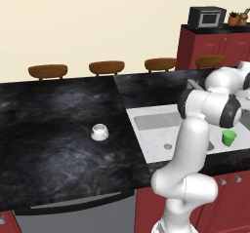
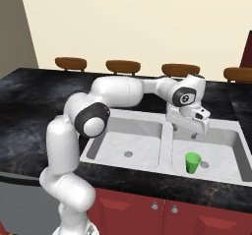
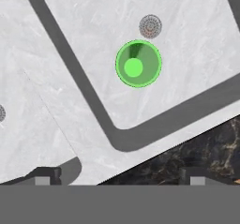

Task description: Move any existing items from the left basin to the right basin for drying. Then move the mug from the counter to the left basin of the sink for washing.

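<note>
Green cup [image 2: 192,162] upright on the floor of the right basin [image 2: 231,145], close beside that basin's round drain [image 3: 150,26]; seen from straight above in the hand view [image 3: 138,63], mouth up, nothing inside. Hand [image 2: 193,129] above the right basin, over the cup and apart from it, fingers spread wide with nothing between them. Fingertips [image 3: 42,180] low in the hand view, one over the sink's rim, the other over the edge of the worktop. Left basin [image 2: 118,148] bare except for its small drain [image 2: 128,154]. Divider [image 2: 167,143] between the two basins, pale like the rim of the sink [image 1: 139,137]. Mug [image 1: 99,132] upright on the black veined worktop [image 1: 49,129], well left of the sink, untouched. Four brown stools [image 1: 48,71] along the far edge of the worktop. Microwave [image 1: 207,17] and a small potted plant and a knife block on the red cabinets [image 1: 205,47] beyond.
</note>
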### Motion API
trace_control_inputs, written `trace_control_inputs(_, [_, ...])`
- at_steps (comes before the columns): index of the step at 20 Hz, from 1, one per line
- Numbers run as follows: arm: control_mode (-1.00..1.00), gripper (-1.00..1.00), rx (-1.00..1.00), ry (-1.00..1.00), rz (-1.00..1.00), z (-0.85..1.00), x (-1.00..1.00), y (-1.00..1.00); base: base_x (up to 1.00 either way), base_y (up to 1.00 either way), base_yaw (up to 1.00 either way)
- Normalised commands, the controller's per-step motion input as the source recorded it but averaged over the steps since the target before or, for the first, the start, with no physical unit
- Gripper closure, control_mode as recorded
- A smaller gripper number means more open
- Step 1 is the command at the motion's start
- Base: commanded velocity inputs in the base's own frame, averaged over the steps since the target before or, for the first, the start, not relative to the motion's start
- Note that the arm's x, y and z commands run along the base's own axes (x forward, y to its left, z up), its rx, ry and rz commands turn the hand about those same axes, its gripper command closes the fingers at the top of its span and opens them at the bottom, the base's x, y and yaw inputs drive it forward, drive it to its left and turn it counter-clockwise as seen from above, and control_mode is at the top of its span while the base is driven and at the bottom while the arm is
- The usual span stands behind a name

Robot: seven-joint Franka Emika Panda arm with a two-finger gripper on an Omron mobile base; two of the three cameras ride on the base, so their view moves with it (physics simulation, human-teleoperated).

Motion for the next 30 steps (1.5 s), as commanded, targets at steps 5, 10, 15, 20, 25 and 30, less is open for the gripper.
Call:
trace_control_inputs(5, [-1.00, -1.00, 0.00, 0.09, 0.00, 0.14, -0.31, 0.61, 0.00, 0.00, 0.00])
trace_control_inputs(10, [-1.00, -1.00, 0.00, 0.09, 0.00, 0.08, -0.29, 0.64, 0.00, 0.00, 0.00])
trace_control_inputs(15, [-1.00, -1.00, 0.00, 0.06, 0.00, 0.02, -0.23, 0.63, 0.00, 0.00, 0.00])
trace_control_inputs(20, [-1.00, -1.00, 0.00, 0.02, 0.00, 0.00, -0.16, 0.66, 0.00, 0.00, 0.00])
trace_control_inputs(25, [-1.00, -1.00, 0.00, 0.00, 0.00, 0.00, -0.17, 0.68, 0.00, 0.00, 0.00])
trace_control_inputs(30, [-1.00, -1.00, 0.00, 0.00, 0.01, 0.03, -0.17, 0.66, 0.00, 0.00, 0.00])
